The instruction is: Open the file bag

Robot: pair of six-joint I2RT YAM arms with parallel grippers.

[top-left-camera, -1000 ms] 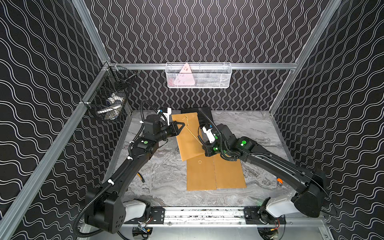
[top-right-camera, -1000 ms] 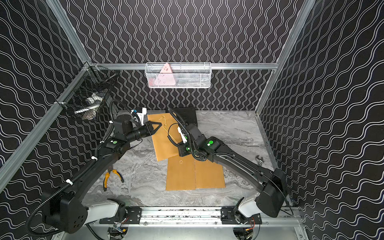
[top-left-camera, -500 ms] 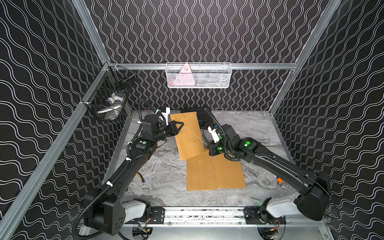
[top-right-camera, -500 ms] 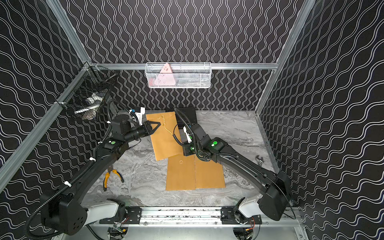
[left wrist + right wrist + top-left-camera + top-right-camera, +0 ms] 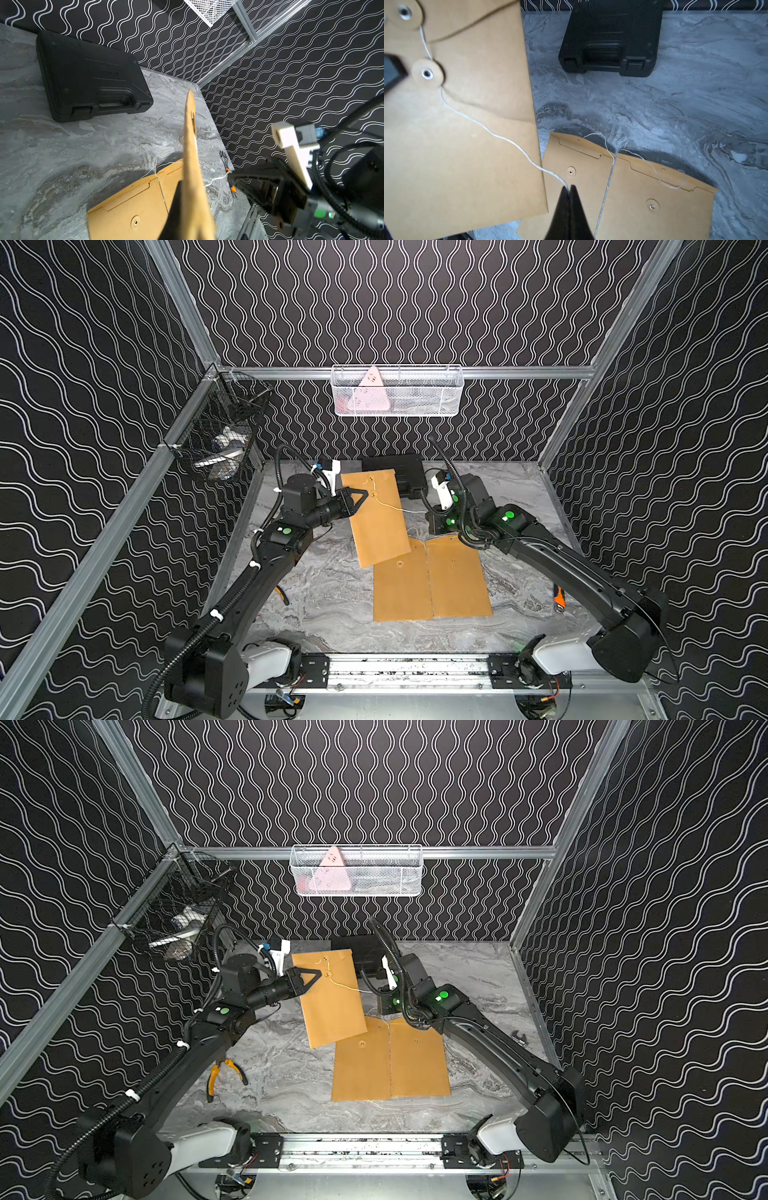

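Since a second ago your right gripper (image 5: 569, 187), pinched shut on the string (image 5: 500, 136), has drawn back from the file bag (image 5: 378, 526). Your left gripper (image 5: 367, 493) clamps that bag's edge, raised just in front of the black case (image 5: 405, 472). Grey marble table (image 5: 324, 593), wavy-patterned black walls (image 5: 415, 302).

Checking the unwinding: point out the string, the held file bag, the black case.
string (image 5: 500, 136): right wrist view, its middle span.
held file bag (image 5: 376, 526): a top view, bare face.
black case (image 5: 89, 76): left wrist view, lid.
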